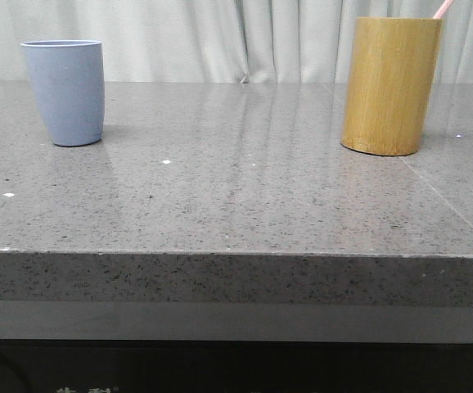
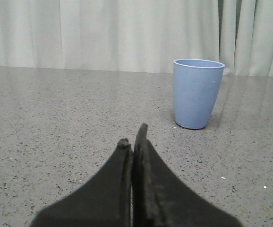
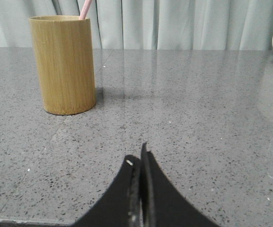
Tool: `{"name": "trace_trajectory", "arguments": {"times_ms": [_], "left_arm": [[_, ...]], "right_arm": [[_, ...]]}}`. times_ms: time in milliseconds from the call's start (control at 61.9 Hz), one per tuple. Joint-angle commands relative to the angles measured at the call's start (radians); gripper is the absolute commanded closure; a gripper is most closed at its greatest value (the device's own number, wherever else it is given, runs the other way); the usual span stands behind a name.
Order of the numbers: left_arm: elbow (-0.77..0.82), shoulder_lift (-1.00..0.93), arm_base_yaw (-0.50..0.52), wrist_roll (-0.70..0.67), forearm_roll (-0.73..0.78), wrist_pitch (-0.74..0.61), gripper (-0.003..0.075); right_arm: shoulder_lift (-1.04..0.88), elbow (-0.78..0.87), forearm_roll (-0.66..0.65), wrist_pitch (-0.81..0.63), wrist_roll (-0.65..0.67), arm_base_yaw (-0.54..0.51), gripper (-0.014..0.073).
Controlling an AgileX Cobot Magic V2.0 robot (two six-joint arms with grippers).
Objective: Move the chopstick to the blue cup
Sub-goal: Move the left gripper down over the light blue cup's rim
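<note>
The left end effector (image 2: 132, 142) is sitting closed with nothing between its fingers, the two black tips pressed together just above the counter (image 2: 56, 132). The right end effector (image 3: 139, 163) is likewise shut and empty, its tips meeting over bare grey stone. Neither is touching any of the task's things, so the work is looking to be at its very start: the reaching step toward the chopstick is not yet begun.

From the left end effector, the blue cup (image 2: 196, 93) is standing upright at about one o'clock, near but apart. In the front view the same cup (image 1: 64, 92) is sitting at the counter's ten o'clock. From the right end effector, a bamboo holder (image 3: 63, 65) is standing at about eleven o'clock, and the chopstick (image 3: 85, 8) is poking out of its mouth, leaning slightly. In the front view the holder (image 1: 388, 86) is sitting at two o'clock, well apart from the cup, with the chopstick (image 1: 443, 8) tip slanting out past its far rim.

The chopstick is showing as a thin, pale pink stick; most of its length is hidden inside the holder.

As a judgement, the next move is calling for the right end effector to open, rise to the exposed pink tip, pinch it, and lift straight up so the stick is clearing the rim before crossing toward the cup. The slender tip is leaving little to grip, so alignment is mattering.
</note>
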Motion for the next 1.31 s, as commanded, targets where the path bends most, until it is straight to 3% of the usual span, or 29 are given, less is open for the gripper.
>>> {"name": "trace_trajectory", "arguments": {"times_ms": [0, 662, 904, 1033, 1292], "left_arm": [[0.008, -0.025, 0.001, -0.008, -0.002, -0.076, 0.0739], [0.008, -0.025, 0.001, -0.008, -0.002, -0.076, 0.0739], [-0.007, -0.025, 0.001, -0.015, -0.026, -0.137, 0.0739], [-0.1, -0.022, 0.001, -0.015, -0.064, -0.087, 0.0739], [-0.469, 0.082, 0.001, -0.008, -0.005, 0.158, 0.0739]], "right_arm": [[-0.022, -0.005, 0.0, -0.092, -0.006, -0.003, 0.0661], [-0.022, -0.005, 0.0, -0.092, -0.006, -0.003, 0.0661], [-0.022, -0.011, 0.007, -0.11, -0.006, -0.003, 0.0661], [-0.021, -0.097, 0.026, -0.053, -0.006, -0.003, 0.0661], [0.066, -0.445, 0.024, 0.132, -0.006, -0.003, 0.0661]]}}
